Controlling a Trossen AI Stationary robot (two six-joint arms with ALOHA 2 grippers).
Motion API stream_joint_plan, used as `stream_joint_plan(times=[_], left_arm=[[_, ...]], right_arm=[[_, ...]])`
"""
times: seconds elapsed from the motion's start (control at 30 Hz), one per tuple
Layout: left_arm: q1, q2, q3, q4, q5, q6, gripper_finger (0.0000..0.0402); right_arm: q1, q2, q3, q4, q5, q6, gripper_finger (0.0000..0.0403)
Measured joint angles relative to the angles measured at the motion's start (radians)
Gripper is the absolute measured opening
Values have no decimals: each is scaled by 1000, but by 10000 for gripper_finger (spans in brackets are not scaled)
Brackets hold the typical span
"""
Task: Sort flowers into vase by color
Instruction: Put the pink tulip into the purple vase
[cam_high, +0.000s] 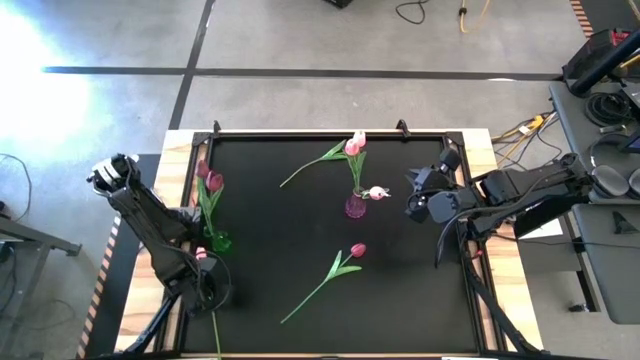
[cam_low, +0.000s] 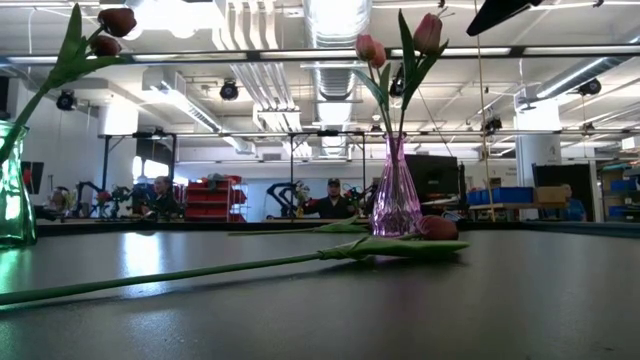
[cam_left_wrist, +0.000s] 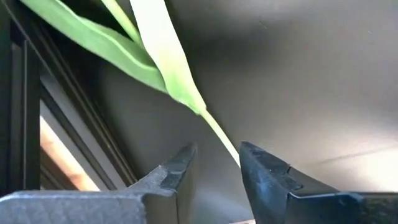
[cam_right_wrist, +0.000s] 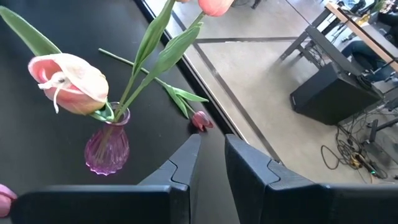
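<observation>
On the left I have the left gripper (cam_left_wrist: 214, 171) low at the near left corner of the table (cam_high: 280, 250), beside the green vase (cam_high: 221, 241). Its jaws stand spread, with the flower stem (cam_left_wrist: 219, 134) running lengthwise between them toward the vase. The right gripper (cam_right_wrist: 210, 163) hangs near the pink vase (cam_high: 356, 207), jaws narrowly apart, empty.

Strong white glare washes the floor (cam_high: 40, 50) beyond the left gripper (cam_left_wrist: 216, 163) — ceiling lights (cam_low: 335, 20) blow out in the low view. The leaf (cam_left_wrist: 158, 56) just ahead of that gripper is blurred — the tabletop (cam_low: 400, 300) shines softly.
</observation>
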Motion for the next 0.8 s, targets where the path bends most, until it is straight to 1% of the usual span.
stream_joint_plan(times=[0.23, 0.6, 0.67, 0.8], left_arm=[[1, 0, -69, 66, 3, -2, 79], [1, 0, -121, 126, -1, 0, 73], [1, 0, -124, 128, -2, 0, 64], [0, 1, -119, 129, -6, 26, 24]], right_arm=[[0, 0, 0, 6, 0, -5, 66], [0, 0, 0, 5, -3, -8, 66], [0, 0, 0, 5, -3, -7, 66], [0, 0, 0, 5, -3, -8, 66]])
